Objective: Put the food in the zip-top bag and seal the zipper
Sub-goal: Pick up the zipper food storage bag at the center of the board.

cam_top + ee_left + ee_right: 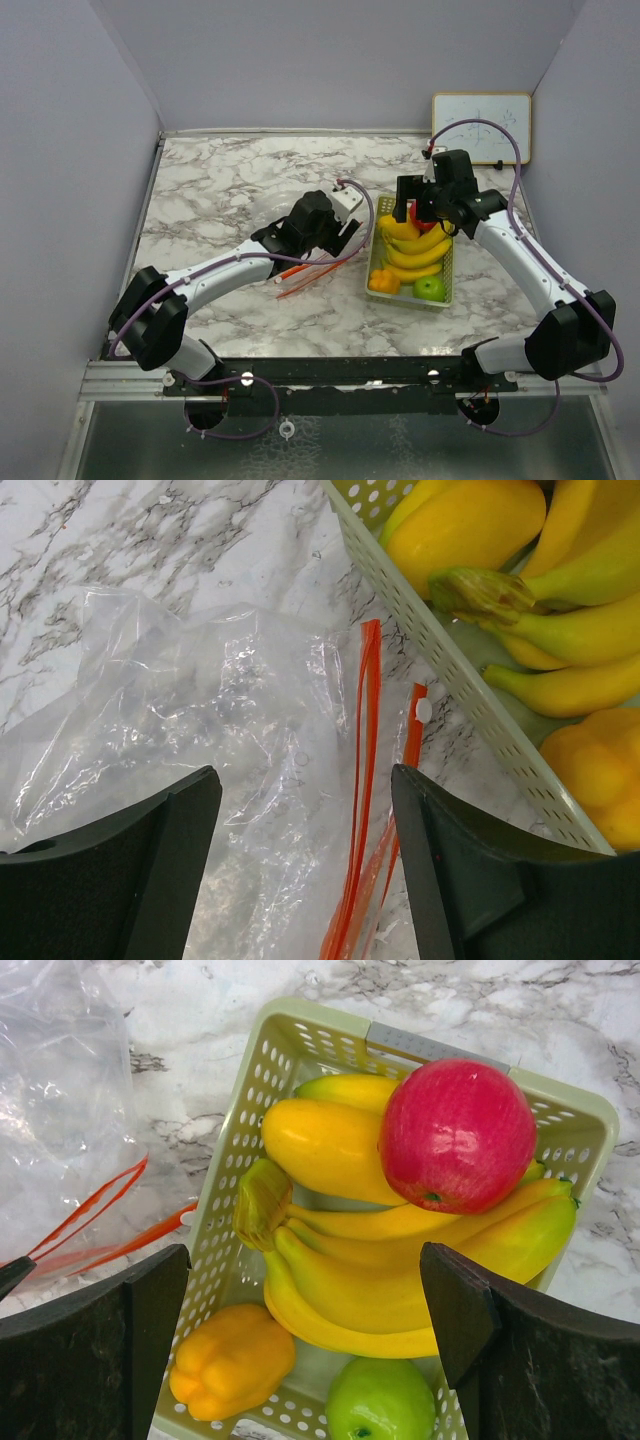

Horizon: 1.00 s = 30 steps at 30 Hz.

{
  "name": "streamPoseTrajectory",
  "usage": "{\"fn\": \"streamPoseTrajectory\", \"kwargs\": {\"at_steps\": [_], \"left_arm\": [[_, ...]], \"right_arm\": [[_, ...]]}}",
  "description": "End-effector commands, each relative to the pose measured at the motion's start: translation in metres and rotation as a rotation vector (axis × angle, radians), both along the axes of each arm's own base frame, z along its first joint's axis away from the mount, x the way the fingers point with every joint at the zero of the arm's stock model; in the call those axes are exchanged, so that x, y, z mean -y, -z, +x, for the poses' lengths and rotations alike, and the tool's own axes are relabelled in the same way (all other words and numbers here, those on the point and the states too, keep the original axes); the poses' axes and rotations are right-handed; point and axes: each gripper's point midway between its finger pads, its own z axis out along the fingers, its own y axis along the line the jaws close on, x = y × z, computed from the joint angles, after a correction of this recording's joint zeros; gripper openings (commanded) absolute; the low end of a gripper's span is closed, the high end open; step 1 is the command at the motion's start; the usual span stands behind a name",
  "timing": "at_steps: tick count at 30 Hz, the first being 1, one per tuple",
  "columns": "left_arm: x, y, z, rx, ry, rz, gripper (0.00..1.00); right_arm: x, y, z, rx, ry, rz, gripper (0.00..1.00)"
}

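A pale green mesh tray (447, 285) (285, 1055) holds the food: a bunch of yellow bananas (390, 1280) (415, 255), a red-pink fruit (457, 1135), a green apple (382, 1400) (430, 288), an orange-yellow pepper-like fruit (232, 1360) (383, 282) and a yellow mango-like piece (325, 1145). The clear zip-top bag (200, 710) with its orange zipper (365, 790) (300, 275) lies flat left of the tray. My left gripper (305, 880) (345, 232) is open and empty above the bag's zipper end. My right gripper (305, 1350) (425, 205) is open and empty above the fruit.
A small whiteboard (481, 128) leans against the back wall at the right. Grey walls enclose the marble table (230, 190) on the left, back and right. The tray's wall (440, 650) stands close to the right of the left fingers.
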Motion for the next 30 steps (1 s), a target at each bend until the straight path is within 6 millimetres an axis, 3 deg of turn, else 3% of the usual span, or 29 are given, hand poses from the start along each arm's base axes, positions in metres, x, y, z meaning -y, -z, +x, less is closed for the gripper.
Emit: {"fn": "streamPoseTrajectory", "kwargs": {"at_steps": [1,13,16,21,23,27,30], "left_arm": [[0.007,0.004,-0.016,-0.039,0.04,-0.025,0.71],[0.006,0.042,-0.007,-0.035,0.013,0.056,0.67],[0.005,0.054,-0.005,-0.043,0.005,0.074,0.62],[0.004,0.061,0.001,-0.033,-0.012,0.095,0.39],[0.006,0.06,0.002,-0.032,-0.011,0.092,0.03],[0.008,0.049,0.004,-0.026,-0.021,0.069,0.0],[0.009,0.025,0.006,-0.011,-0.042,0.04,0.0]], "right_arm": [[-0.003,0.004,-0.003,-0.013,-0.015,0.024,0.99],[-0.002,-0.001,-0.002,-0.005,-0.012,0.028,0.99],[0.0,-0.003,-0.003,0.002,-0.007,0.022,1.0],[0.002,-0.006,-0.004,0.008,0.001,0.019,0.99],[0.003,-0.008,-0.004,0.013,0.003,0.019,0.99],[0.003,-0.013,-0.004,0.02,0.007,0.025,1.0],[0.001,-0.024,-0.005,0.031,-0.002,0.042,1.0]]}}
